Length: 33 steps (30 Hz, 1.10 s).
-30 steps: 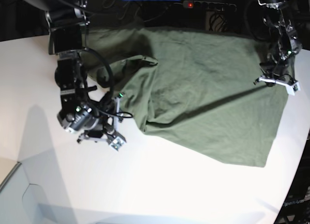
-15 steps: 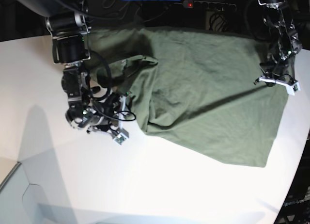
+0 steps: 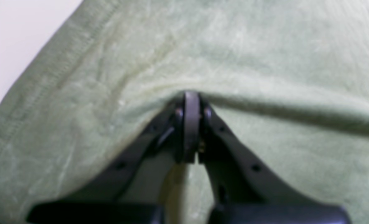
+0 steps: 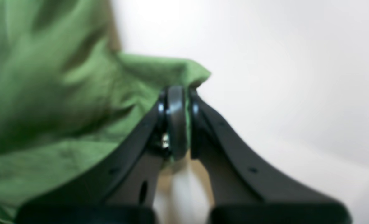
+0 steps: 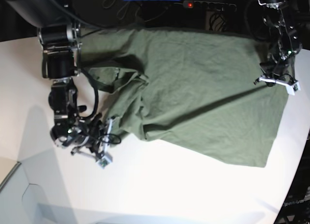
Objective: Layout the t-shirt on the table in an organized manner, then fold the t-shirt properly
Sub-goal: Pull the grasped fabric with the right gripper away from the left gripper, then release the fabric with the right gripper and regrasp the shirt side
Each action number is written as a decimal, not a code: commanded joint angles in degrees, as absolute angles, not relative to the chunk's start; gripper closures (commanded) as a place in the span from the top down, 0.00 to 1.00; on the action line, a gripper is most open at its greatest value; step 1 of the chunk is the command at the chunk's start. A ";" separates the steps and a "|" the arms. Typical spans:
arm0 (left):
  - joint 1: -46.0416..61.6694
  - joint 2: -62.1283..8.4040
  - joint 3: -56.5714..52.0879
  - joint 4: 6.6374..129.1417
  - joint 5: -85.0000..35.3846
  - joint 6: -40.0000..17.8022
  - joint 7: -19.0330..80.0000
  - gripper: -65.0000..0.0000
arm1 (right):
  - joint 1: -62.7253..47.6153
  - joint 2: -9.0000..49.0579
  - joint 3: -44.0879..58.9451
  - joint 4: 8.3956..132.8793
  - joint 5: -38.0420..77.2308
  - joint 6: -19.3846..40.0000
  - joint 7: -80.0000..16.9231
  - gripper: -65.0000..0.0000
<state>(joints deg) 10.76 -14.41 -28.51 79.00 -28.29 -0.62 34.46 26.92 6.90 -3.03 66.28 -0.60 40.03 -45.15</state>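
Right gripper [image 4: 176, 93]: jaws together, clamped on a corner point of the t-shirt [image 4: 47, 102]; green cloth pinched between the pads, white table [image 4: 280, 77] directly behind. In the base view, right gripper [image 5: 107, 136] low at the left side of the scene, at the leftmost tip of the cloth, wrist cables looped around it.

Left gripper [image 3: 189, 102]: jaws together, clamped on a raised ridge of the t-shirt [image 3: 265, 62]; a taut crease running right from the pinch. Stitched hem passing diagonally at upper left, table [image 3: 16, 37] showing beyond it. In the base view, left gripper [image 5: 277, 81] at the right edge of the shirt, toward the far side.

T-shirt [image 5: 203, 88] lying on the table [image 5: 155, 190], spread across the middle and right of the scene, far edge at the table's far rim. Right half mostly flat with one long diagonal crease. Left half bunched and folded over itself, drawn out to a point at the right gripper. Near hem ending at a corner at lower right.

Near part of the table white.
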 commanded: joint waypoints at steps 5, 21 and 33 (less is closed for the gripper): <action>11.30 -14.64 -28.44 78.81 -27.65 0.04 37.32 0.00 | 35.47 7.16 5.93 67.38 -0.04 40.00 -41.36 0.00; 11.30 -13.05 -28.70 81.45 -27.74 0.04 37.85 0.00 | 45.14 7.08 11.03 59.38 0.04 35.56 -39.34 0.51; 10.15 -12.97 -33.80 90.24 -27.74 0.04 37.41 0.00 | 25.71 -0.48 13.05 90.77 0.40 35.56 -54.99 0.65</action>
<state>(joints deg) 10.87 -12.38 -33.78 89.30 -27.44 0.08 38.33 23.73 -0.80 13.28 89.60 -0.64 35.27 -56.47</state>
